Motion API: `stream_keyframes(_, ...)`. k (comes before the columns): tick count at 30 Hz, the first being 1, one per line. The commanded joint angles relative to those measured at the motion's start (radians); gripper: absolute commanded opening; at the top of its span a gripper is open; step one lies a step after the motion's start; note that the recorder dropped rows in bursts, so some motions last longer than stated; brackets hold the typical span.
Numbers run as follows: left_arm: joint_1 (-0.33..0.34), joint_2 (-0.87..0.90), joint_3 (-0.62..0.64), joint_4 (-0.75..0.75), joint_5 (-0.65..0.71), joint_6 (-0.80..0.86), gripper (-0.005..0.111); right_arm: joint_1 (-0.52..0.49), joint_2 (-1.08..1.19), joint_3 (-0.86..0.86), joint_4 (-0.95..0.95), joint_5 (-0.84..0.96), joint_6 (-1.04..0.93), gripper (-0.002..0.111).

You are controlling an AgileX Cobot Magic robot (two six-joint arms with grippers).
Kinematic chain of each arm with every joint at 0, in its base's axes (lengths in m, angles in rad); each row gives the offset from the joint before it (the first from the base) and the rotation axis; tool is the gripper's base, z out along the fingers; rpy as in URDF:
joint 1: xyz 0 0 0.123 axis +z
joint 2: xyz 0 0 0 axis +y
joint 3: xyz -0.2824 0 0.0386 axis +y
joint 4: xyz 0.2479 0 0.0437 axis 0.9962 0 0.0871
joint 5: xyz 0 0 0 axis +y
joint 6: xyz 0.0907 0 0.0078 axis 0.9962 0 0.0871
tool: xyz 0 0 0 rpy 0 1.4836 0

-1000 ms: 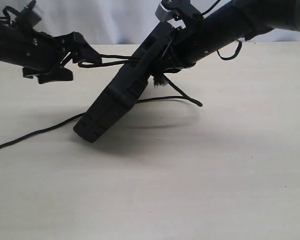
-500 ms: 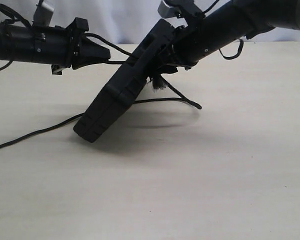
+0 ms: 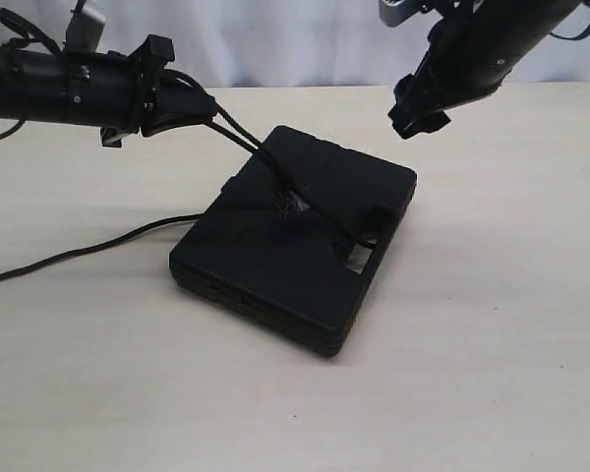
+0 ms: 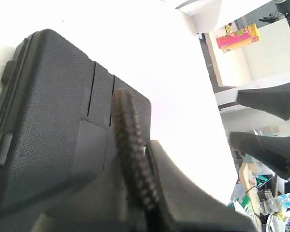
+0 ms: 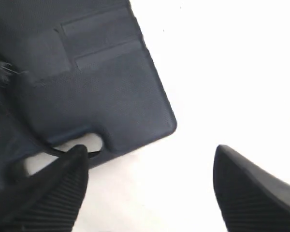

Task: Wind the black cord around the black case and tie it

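The black case (image 3: 275, 261) lies flat in the middle of the table, its handle slot (image 3: 361, 254) toward the right. The black cord (image 3: 238, 131) rises taut from a frayed knot (image 3: 291, 204) on the lid to my left gripper (image 3: 205, 106), which is shut on it above the case's left corner. In the left wrist view the braided cord (image 4: 130, 145) sits pinched between the jaws over the case (image 4: 48, 111). My right gripper (image 3: 413, 116) hangs open above the case's far right corner, empty; its fingers (image 5: 63, 193) frame bare table beside the case (image 5: 101, 72).
A strand of the cord (image 3: 332, 228) runs from the knot across the lid into the handle slot (image 5: 79, 144). The cord's long tail (image 3: 79, 253) trails left over the table to the frame's edge. A white backdrop stands behind the table.
The left gripper closed on the cord. The right gripper opened, let go of the tilted case and lifted up and right; the case dropped flat onto the table.
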Motion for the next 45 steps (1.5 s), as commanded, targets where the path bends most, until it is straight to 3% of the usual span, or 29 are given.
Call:
stream_keyframes(1, -0.001, -0.003, -0.006, -0.066, 0.076, 0.069, 0.000, 0.002, -0.023, -0.001, 0.182, 0.055, -0.159, 0.068)
stream_keyframes(5, -0.001, -0.003, -0.006, -0.155, 0.188, 0.230, 0.000, 0.002, -0.013, -0.001, 0.430, 0.109, -0.420, 0.068)
stream_keyframes(11, 0.001, -0.003, -0.006, -0.141, 0.155, 0.411, 0.000, 0.056, 0.027, -0.001, 0.568, 0.081, -0.668, 0.051)
stream_keyframes(18, 0.001, -0.003, -0.006, -0.127, 0.143, 0.448, 0.000, 0.153, 0.106, -0.001, 0.511, -0.171, -0.708, 0.051)
stream_keyframes(27, 0.001, -0.003, -0.006, -0.127, 0.141, 0.499, 0.000, 0.154, 0.201, -0.001, 0.527, -0.263, -0.678, 0.050)
stream_keyframes(29, 0.001, -0.003, -0.006, -0.127, 0.141, 0.499, 0.000, 0.154, 0.214, -0.001, 0.527, -0.299, -0.646, 0.033)
stream_keyframes(30, 0.001, -0.003, -0.006, -0.127, 0.141, 0.499, 0.000, 0.154, 0.212, -0.001, 0.527, -0.300, -0.658, 0.004)
stream_keyframes(32, 0.001, -0.003, -0.006, -0.127, 0.126, 0.499, 0.003, 0.154, 0.206, -0.001, 0.527, -0.298, -0.656, 0.004)
stream_keyframes(34, 0.001, -0.006, -0.006, -0.110, 0.108, 0.496, 0.020, 0.154, 0.204, -0.001, 0.527, -0.279, -0.648, 0.004)
stream_keyframes(36, 0.001, -0.035, -0.006, -0.060, 0.062, 0.493, 0.045, 0.154, 0.204, -0.001, 0.527, -0.279, -0.621, 0.004)
stream_keyframes(38, 0.009, -0.087, -0.006, 0.102, -0.054, 0.482, 0.061, 0.152, 0.202, -0.001, 0.527, -0.281, -0.572, 0.004)
stream_keyframes(41, 0.047, -0.164, -0.006, 0.440, -0.254, 0.204, 0.063, 0.149, 0.197, -0.001, 0.527, -0.294, -0.515, 0.004)
stream_keyframes(45, 0.100, -0.204, -0.006, 0.786, -0.259, -0.267, 0.063, 0.147, 0.197, -0.001, 0.527, -0.297, -0.499, 0.004)
